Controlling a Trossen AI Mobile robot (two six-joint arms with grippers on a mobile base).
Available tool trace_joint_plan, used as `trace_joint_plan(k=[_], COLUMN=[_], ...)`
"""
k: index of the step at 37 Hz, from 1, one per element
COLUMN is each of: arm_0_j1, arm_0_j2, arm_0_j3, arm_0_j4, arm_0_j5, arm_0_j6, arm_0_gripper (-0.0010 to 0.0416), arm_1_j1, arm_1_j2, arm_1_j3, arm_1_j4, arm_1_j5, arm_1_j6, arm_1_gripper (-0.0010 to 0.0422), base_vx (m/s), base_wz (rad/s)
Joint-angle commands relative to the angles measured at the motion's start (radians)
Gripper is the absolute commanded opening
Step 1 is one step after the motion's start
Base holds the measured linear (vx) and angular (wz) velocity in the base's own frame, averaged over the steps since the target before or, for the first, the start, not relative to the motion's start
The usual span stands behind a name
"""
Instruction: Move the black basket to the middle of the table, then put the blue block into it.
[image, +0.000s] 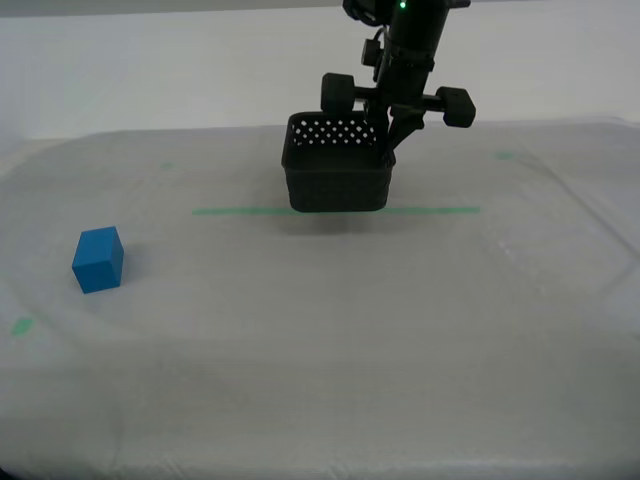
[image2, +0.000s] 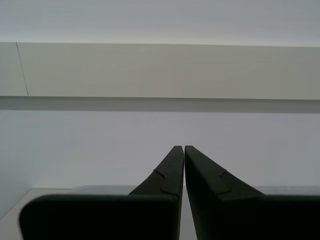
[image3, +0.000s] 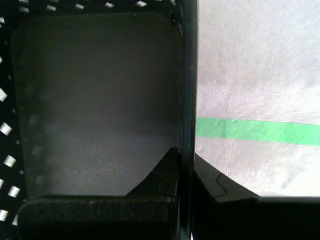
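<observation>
My first gripper (image3: 185, 157) pinches the black basket's (image: 335, 180) right wall over the green tape line (image: 240, 211) (blue block (image: 98, 260) near-left); my second gripper (image2: 184, 148) is closed, empty.

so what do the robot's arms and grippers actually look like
All matte black. My first gripper and second gripper each have two flat, tapering fingers with a small notch. In the exterior view the arm carries a green light, thin cables and two round black knobs.
</observation>
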Motion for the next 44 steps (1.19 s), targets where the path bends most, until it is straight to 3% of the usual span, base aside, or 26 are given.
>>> trace_joint_plan(k=[1,9,19,23,33,44], arm_0_j1=[0.002,0.001,0.000,0.001,-0.004,-0.004], arm_0_j2=[0.032,0.087,0.117,0.116,0.117,0.117], arm_0_j3=[0.001,0.001,0.001,0.001,0.001,0.001], arm_0_j4=[0.034,0.110,0.118,0.118,0.108,0.111], arm_0_j5=[-0.002,0.005,0.017,0.054,0.053,0.070], arm_0_j6=[0.002,0.002,-0.024,-0.031,-0.057,-0.058], arm_0_gripper=[0.0000,-0.0001,0.0000,0.0000,0.0000,0.0008], arm_1_j1=[0.000,0.000,0.000,0.000,0.000,0.000], arm_1_j2=[0.000,0.000,0.000,0.000,0.000,0.000], arm_1_j3=[0.000,0.001,0.000,0.000,0.000,0.000], arm_1_j4=[0.006,0.006,0.005,0.005,0.005,0.005], arm_1_j5=[0.000,0.000,0.000,0.000,0.000,0.000], arm_1_j6=[0.002,0.002,0.002,0.002,0.002,0.002], arm_1_gripper=[0.0000,0.0000,0.0000,0.0000,0.0000,0.0000], base_vx=[0.000,0.000,0.000,0.000,0.000,0.000], base_wz=[0.000,0.000,0.000,0.000,0.000,0.000])
